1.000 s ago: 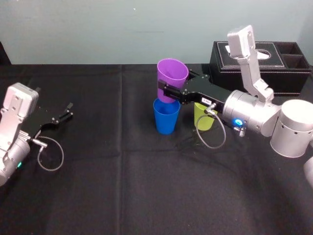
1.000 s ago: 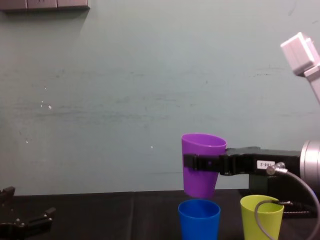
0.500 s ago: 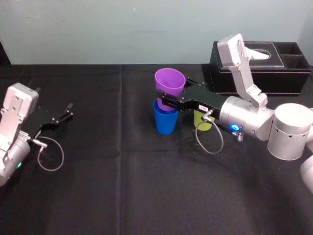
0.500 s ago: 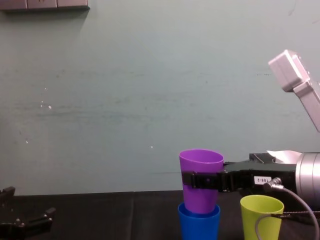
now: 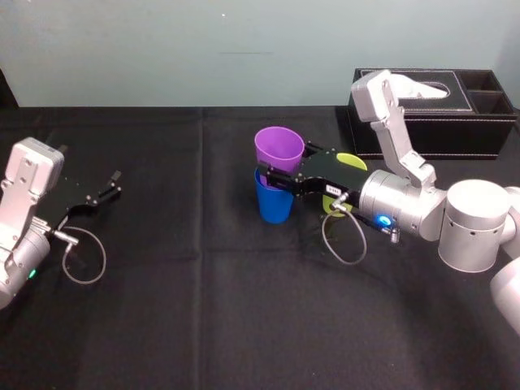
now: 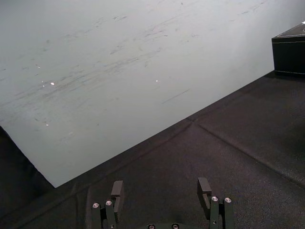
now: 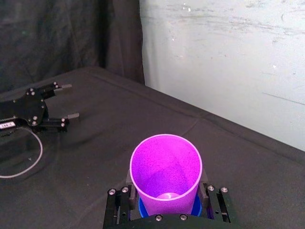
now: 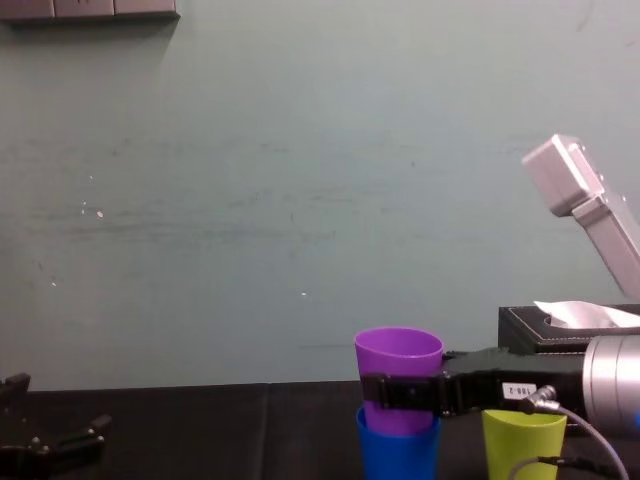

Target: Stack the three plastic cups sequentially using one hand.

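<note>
Purple cup [image 5: 279,147], tapered, nests in blue cup [image 5: 274,208], jaws of right gripper [image 5: 276,174] clamping it.

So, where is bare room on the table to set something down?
Bare cloth lies between the parked left tool and the blue cup, and along the near edge. Crowded: right tool holding the purple cup, yellow-green cup, tissue box.

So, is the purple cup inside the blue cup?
Partly inside: the purple cup sits upright in the blue cup, held by the right gripper; left gripper idle.
</note>
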You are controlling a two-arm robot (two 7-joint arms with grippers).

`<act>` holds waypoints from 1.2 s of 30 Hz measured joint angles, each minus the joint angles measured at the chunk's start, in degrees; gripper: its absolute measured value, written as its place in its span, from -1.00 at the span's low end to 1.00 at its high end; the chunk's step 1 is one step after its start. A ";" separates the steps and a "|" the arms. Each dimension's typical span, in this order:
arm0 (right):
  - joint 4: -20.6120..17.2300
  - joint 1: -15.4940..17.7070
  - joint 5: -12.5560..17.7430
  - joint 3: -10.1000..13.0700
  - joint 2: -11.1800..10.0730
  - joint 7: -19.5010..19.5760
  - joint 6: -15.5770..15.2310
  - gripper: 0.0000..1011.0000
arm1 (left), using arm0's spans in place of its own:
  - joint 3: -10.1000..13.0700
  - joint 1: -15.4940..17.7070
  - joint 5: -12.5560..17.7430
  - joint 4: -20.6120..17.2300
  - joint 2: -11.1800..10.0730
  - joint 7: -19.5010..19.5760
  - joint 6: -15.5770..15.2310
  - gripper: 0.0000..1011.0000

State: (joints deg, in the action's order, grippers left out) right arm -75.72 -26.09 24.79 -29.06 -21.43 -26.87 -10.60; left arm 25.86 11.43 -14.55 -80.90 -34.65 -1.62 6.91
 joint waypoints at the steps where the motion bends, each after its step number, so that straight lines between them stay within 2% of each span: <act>1: 0.03 0.00 -0.15 -0.06 0.00 0.04 -0.04 0.45 | 0.00 0.00 0.00 0.00 0.00 0.00 0.00 1.00; 14: 0.02 0.01 -0.73 -0.23 -0.06 0.23 -0.21 0.46 | 0.00 0.00 0.00 0.00 0.00 0.00 0.00 1.00; 17: 0.01 0.01 -0.61 -0.22 -0.05 0.23 -0.20 0.54 | 0.00 0.00 0.00 0.00 0.00 0.00 0.00 1.00; 22: 0.01 0.01 -0.53 -0.18 -0.03 0.22 -0.18 0.83 | 0.00 0.00 0.00 0.00 0.00 0.00 0.00 1.00; 26: 0.01 0.01 -0.50 -0.16 -0.03 0.21 -0.17 0.98 | 0.00 0.00 0.00 0.00 0.00 0.00 0.00 1.00; 31: -0.27 0.05 -0.57 -0.14 -0.11 0.21 -0.19 0.98 | 0.00 0.00 0.00 0.00 0.00 0.00 0.00 1.00; 36: -3.68 0.88 -1.51 0.26 -1.22 1.06 -0.83 0.98 | 0.00 0.00 0.00 0.00 0.00 0.00 0.00 1.00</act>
State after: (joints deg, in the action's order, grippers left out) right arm -79.40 -25.21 23.28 -28.80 -22.65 -25.81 -11.42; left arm 25.86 11.43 -14.55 -80.90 -34.65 -1.62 6.91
